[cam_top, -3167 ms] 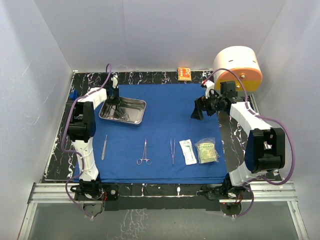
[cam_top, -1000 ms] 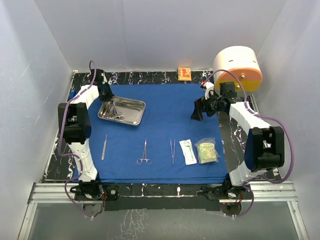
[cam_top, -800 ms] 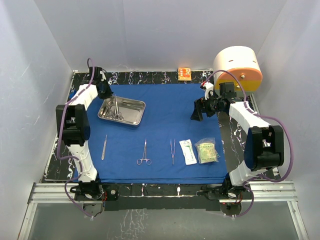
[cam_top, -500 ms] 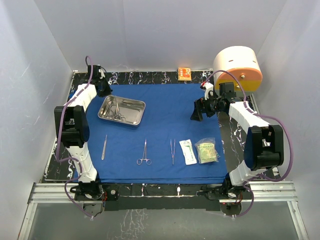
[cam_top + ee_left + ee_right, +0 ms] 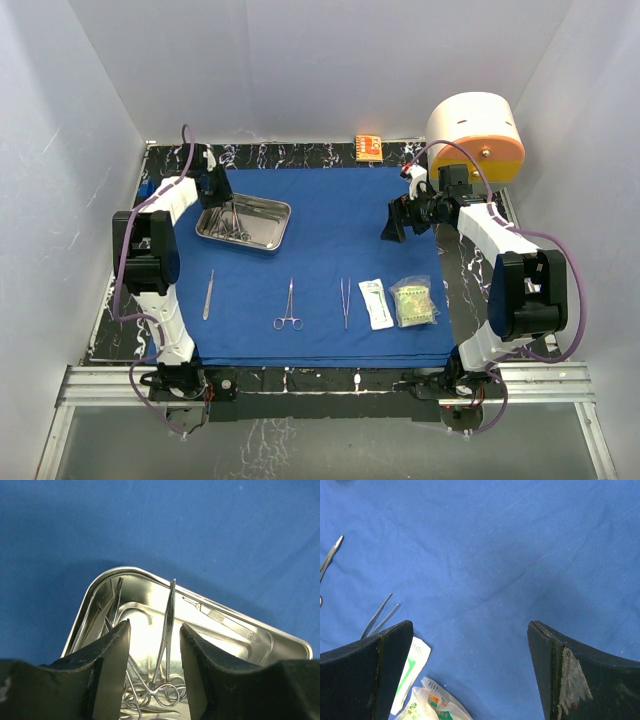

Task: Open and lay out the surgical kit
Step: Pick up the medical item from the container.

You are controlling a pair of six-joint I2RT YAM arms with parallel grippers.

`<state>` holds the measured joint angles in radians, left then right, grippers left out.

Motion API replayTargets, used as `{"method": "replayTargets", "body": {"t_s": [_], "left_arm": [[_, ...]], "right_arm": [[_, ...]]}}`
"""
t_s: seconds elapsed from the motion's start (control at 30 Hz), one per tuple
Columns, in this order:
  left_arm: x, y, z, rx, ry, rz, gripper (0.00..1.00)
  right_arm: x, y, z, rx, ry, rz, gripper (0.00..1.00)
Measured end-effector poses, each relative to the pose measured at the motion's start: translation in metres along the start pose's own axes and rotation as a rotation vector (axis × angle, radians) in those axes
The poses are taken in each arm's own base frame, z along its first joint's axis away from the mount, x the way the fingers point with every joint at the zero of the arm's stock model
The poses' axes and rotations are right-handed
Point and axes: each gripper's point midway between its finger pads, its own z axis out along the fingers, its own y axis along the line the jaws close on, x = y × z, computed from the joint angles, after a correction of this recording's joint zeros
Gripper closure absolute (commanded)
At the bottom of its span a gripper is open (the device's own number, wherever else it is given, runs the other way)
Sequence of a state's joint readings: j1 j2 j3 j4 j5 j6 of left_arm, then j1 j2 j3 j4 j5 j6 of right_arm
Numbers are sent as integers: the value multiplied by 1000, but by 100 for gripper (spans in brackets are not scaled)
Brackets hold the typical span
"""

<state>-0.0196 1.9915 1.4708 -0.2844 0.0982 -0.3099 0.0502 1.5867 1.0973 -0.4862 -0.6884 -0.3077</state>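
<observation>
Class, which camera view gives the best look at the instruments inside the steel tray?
The left wrist view: the steel tray is large in the picture, its instruments distinct. The top external view shows it small, contents tangled. The right wrist view misses it.

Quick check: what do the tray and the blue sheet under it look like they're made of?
The tray looks like polished metal, probably stainless steel: mirror-like glare and reflections. The blue sheet looks like matte woven cloth: soft creases, no shine.

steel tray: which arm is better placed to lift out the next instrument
Left. The left end effector hangs over the steel tray, open, with a forceps inside lined up between its fingers. The right end effector is open over bare blue drape, away from it.
</observation>
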Motion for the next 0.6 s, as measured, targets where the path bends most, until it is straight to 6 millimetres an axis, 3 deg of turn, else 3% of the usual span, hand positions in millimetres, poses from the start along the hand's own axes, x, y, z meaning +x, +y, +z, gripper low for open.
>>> {"method": "replayTargets", "body": {"t_s": [0.23, 0.6], "left_arm": [[2, -6, 1, 21, 1, 63, 53], [4, -8, 22, 22, 29, 120, 62]], "right_arm": [[0, 0, 0, 0, 0, 0, 2], [3, -1, 2, -2, 8, 7, 2]]}}
